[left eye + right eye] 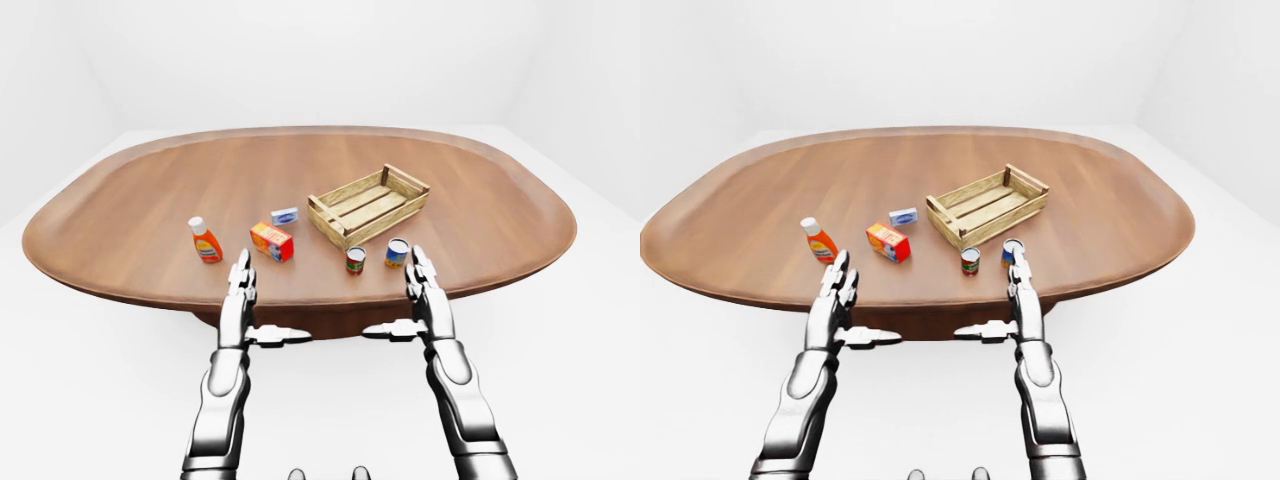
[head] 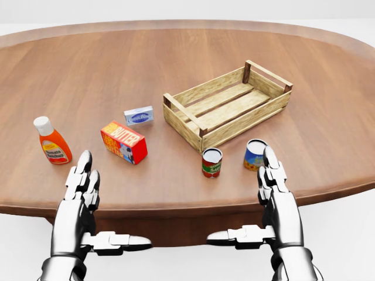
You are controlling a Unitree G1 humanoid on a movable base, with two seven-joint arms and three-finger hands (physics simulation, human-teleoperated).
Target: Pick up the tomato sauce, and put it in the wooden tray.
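The tomato sauce is a small red can with a green band, standing upright on the brown table just below the wooden tray's near left corner in the head view. The slatted tray holds nothing. My right hand hovers at the table's lower edge, open, with its fingertips beside a blue and yellow can and to the right of the sauce can. At the lower left my left hand is open too, fingers straight, below an orange bottle.
A red and orange box lies left of the sauce can. Above it lies a small blue and white packet. The oval wooden table stretches wide beyond them, on a white floor.
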